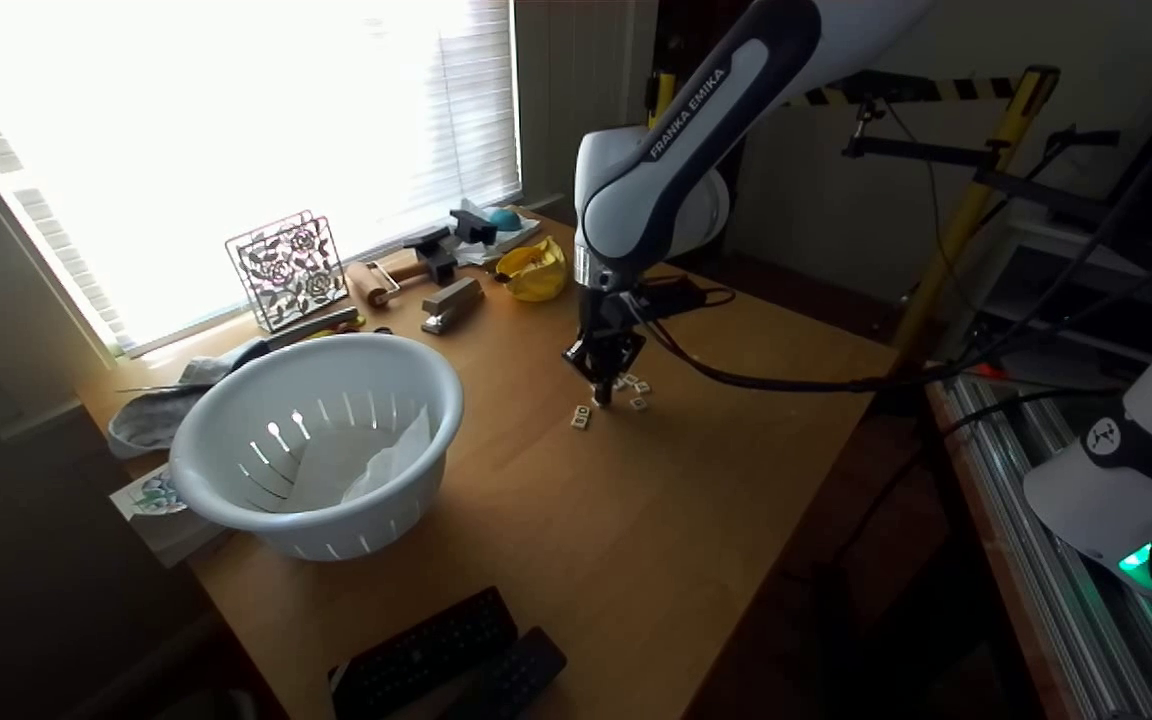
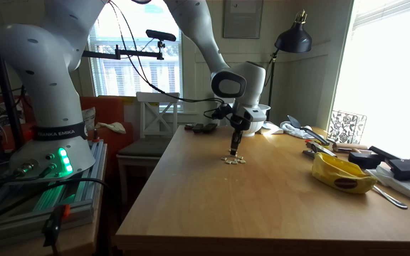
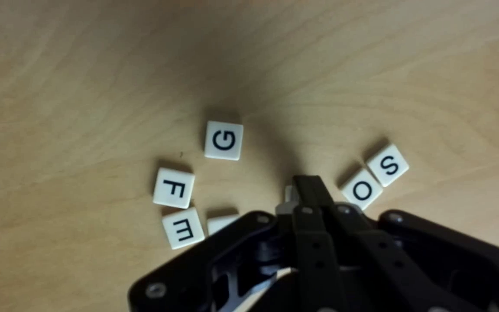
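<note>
in the wrist view my gripper (image 3: 311, 181), jaws together, has a half-hidden tile (image 3: 290, 193) just left of its tips, the o tile (image 3: 361, 190) near on the right.

A stapler (image 1: 452, 297) sits near a yellow pouch (image 1: 539, 284).

Beneath the hand (image 3: 312, 180), the desk (image 2: 262, 199) looks like smooth, grained wood with a soft sheen; near the hand, the letter tiles (image 3: 223, 141) look like smooth, faintly glossy plastic; the hand itself looks mostly matt, its screws (image 3: 156, 290) shiny metal; well apart from the hand, the colander (image 1: 366, 530) looks like smooth plastic, the rack (image 1: 291, 268) metal, the towel (image 1: 144, 425) soft cloth, the utensil (image 2: 396, 202) polished metal.
</note>
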